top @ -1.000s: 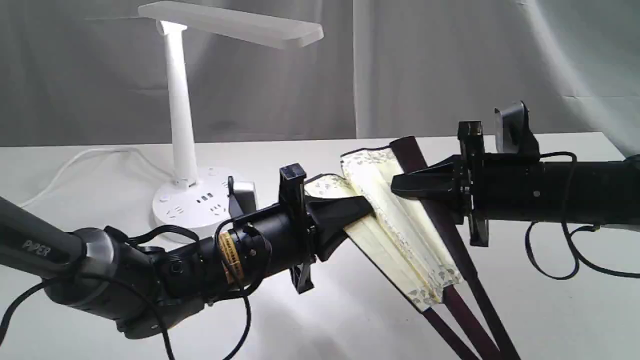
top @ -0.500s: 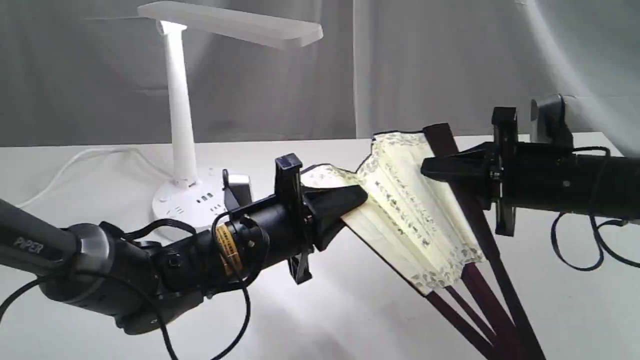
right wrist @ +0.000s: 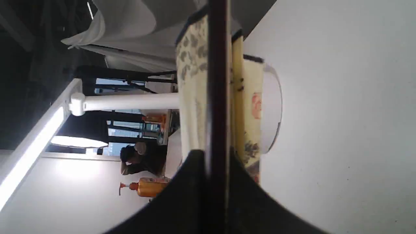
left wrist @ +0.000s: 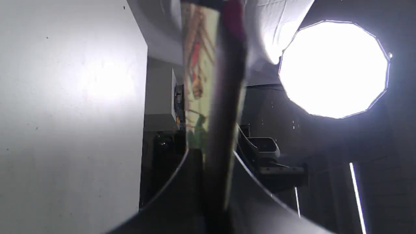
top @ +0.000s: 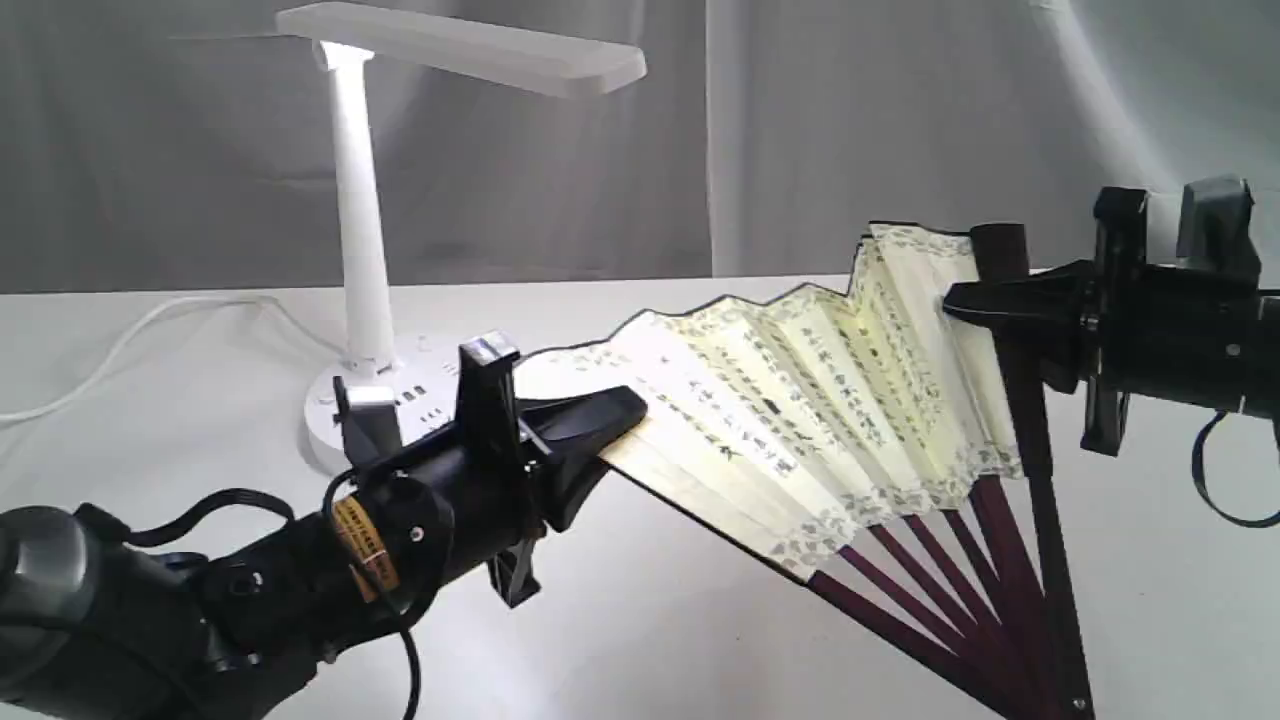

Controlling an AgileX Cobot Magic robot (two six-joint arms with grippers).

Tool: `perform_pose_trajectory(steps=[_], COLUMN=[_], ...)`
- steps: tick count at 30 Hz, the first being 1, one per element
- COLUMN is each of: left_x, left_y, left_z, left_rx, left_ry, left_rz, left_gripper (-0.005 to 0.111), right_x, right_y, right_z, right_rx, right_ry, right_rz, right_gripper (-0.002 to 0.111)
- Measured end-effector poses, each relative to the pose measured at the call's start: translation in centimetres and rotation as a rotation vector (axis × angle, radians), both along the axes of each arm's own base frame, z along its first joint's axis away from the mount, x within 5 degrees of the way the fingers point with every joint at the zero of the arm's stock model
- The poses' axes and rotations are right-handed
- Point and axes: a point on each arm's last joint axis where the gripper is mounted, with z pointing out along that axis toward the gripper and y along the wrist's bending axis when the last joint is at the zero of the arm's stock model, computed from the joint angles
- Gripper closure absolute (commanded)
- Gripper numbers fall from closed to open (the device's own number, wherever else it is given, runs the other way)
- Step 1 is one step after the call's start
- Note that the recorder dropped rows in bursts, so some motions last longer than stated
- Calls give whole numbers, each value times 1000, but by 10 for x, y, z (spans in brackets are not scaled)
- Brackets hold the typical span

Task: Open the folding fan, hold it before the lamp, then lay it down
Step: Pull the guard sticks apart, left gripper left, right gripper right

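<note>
Folding fan [top: 780, 400], pleated cream paper on maroon wooden ribs: likely light, leaf tears easily, so grip the stiff guards; left gripper [top: 630, 408] and right gripper [top: 957, 299] each clamp one.

White worktop [top: 650, 620], matte, few dark specks showing where I look close. Grey cloth backdrop [top: 850, 130] hangs behind worktop's far edge, creased, vertical seam near middle. Paler drape [top: 1150, 120] falls over worktop's far right corner. Past one side of worktop, dark room: big many-sided studio light [left wrist: 334, 68] glowing white, thin lit strip [left wrist: 356, 195] near it. Past other side of worktop I see person [right wrist: 139, 159], dark hair, head bent onto hand, and orange pump bottle [right wrist: 148, 189] just beside them.
</note>
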Motion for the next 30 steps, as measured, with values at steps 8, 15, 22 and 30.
perform_pose_trajectory(steps=[8, 15, 22, 30], left_x=[-21, -36, -49, -67], left_y=[22, 38, 46, 33], left_z=[19, 28, 31, 39], left_rx=[28, 46, 42, 53], left_ry=[-53, -76, -57, -84], left_rz=[112, 185, 265, 376], left_gripper=[107, 107, 107, 107], right_x=[0, 0, -2, -3], right_y=[-16, -33, -47, -50], right_z=[1, 2, 2, 2], right_rx=[44, 73, 97, 120], right_ry=[41, 58, 75, 109], right_rz=[-63, -127, -166, -179], right_gripper=[108, 108, 108, 108])
